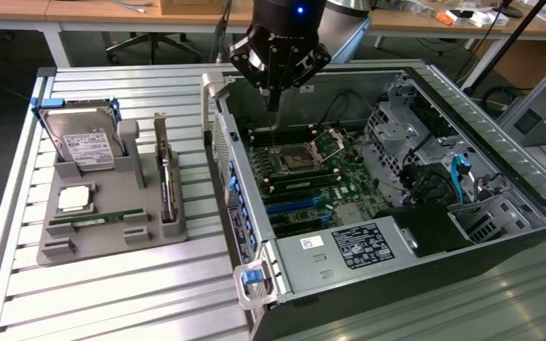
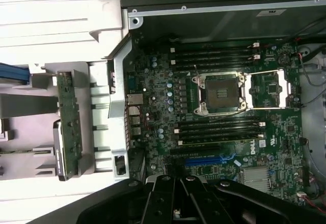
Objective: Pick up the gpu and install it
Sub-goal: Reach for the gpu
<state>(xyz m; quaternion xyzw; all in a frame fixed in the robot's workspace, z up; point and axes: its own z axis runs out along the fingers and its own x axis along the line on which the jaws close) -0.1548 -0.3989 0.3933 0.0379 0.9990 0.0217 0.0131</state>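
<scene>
The gpu [image 1: 166, 170] stands on its long edge in a slot of a grey holder tray [image 1: 65, 249], well apart from my gripper [image 1: 273, 104], off to the exterior view's left of it and outside the computer case [image 1: 500, 121]. In the wrist view the gpu [image 2: 68, 124] shows as a thin board seen edge-on. My fingers are clenched together and hold nothing. They hang above the open case, over the motherboard [image 1: 344, 188], with the bare processor socket [image 1: 297, 156] just below them. Beyond the gpu, farther from my fingers, the tray also holds a hard drive [image 1: 85, 145], a processor chip [image 1: 74, 199] and a memory stick [image 1: 97, 219].
</scene>
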